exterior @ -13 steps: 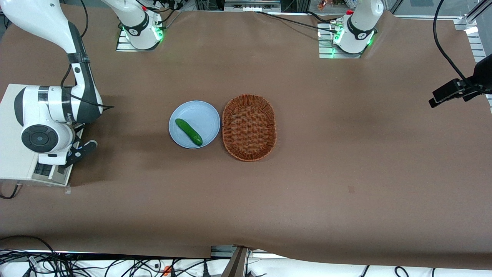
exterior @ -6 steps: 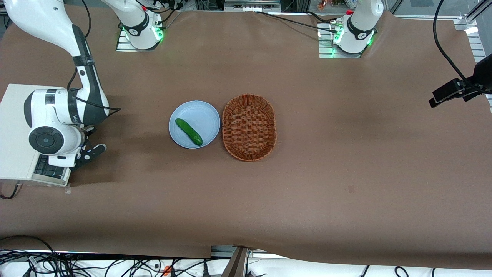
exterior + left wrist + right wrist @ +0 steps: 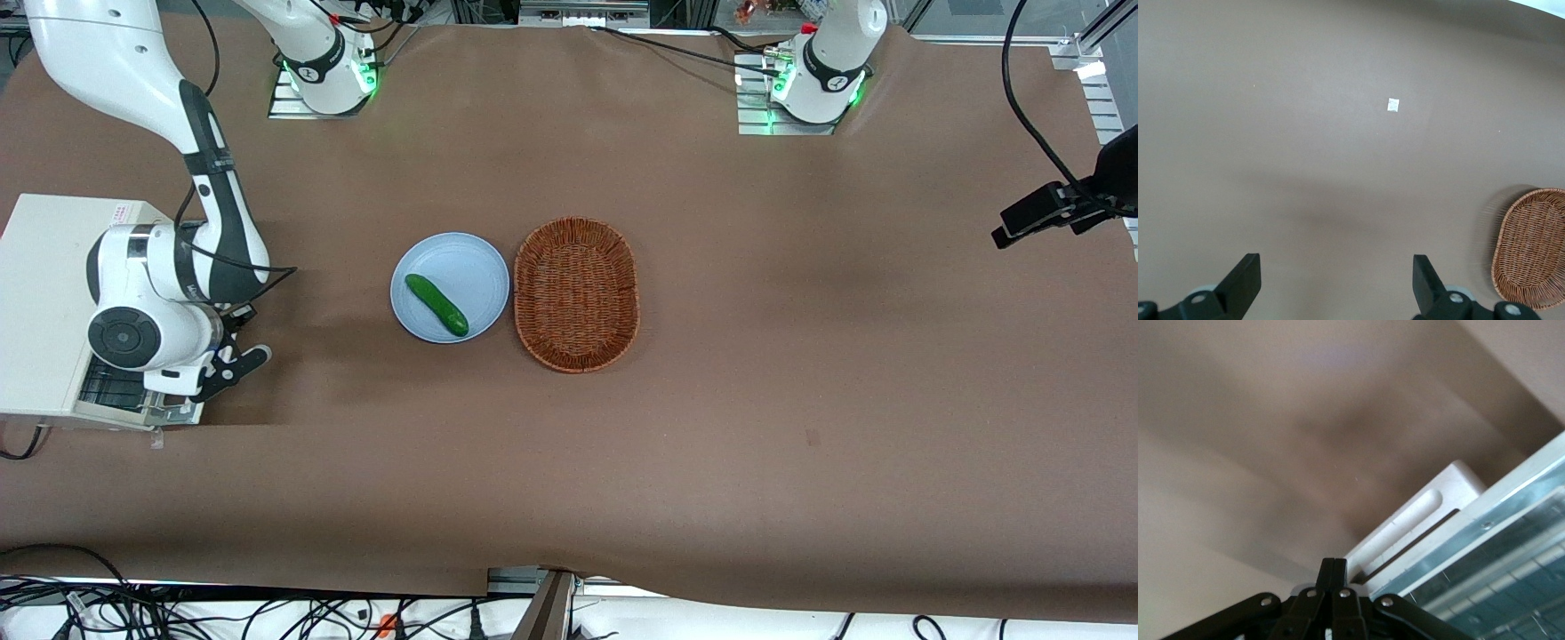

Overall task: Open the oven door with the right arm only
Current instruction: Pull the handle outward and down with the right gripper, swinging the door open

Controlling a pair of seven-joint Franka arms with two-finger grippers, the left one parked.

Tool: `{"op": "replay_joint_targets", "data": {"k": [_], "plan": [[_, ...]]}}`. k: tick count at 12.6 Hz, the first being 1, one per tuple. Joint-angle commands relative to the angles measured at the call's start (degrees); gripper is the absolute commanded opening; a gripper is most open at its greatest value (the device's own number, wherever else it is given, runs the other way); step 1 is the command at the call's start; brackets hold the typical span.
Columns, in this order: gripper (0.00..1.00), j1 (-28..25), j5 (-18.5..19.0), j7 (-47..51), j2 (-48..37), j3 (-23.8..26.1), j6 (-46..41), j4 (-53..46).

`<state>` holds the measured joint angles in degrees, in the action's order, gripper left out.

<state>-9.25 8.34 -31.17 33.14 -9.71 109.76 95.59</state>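
The white toaster oven (image 3: 44, 293) stands at the working arm's end of the table. Its oven door (image 3: 116, 396) hangs partly open, tilted outward, and its dark glass window shows. The right arm (image 3: 151, 302) bends down over the door's front edge. The gripper (image 3: 180, 404) sits at that edge, by the silver bar of the handle (image 3: 160, 412). In the right wrist view the gripper (image 3: 1333, 568) is shut, its fingers pressed together with nothing between them. The door's silver frame and glass (image 3: 1511, 540) lie close beside it.
A light blue plate (image 3: 471, 258) with a green cucumber (image 3: 436, 304) sits mid-table, and a brown wicker basket (image 3: 576, 293) stands beside it. A black gripper is at the parked arm's end. Cables run along the table's near edge.
The right arm has moved away from the oven body toward the middle of the table. The gripper went with it, and the oven door has swung farther out, showing more of its window.
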Motion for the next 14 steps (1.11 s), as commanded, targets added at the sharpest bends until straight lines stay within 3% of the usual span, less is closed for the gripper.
{"op": "replay_joint_targets", "data": {"k": [1,4,8,12,14], "plan": [[0.00,1.26,-1.47,-0.30,2.62,-1.45,1.59,0.03],[0.00,1.26,-4.02,-0.30,4.38,-1.45,3.52,0.03],[0.00,1.26,-10.17,-0.21,5.70,-1.45,3.53,0.03],[0.00,0.64,-14.12,6.63,6.06,-1.02,3.00,0.03],[0.00,0.29,-18.25,9.01,5.97,-0.49,2.65,-0.06]]}}
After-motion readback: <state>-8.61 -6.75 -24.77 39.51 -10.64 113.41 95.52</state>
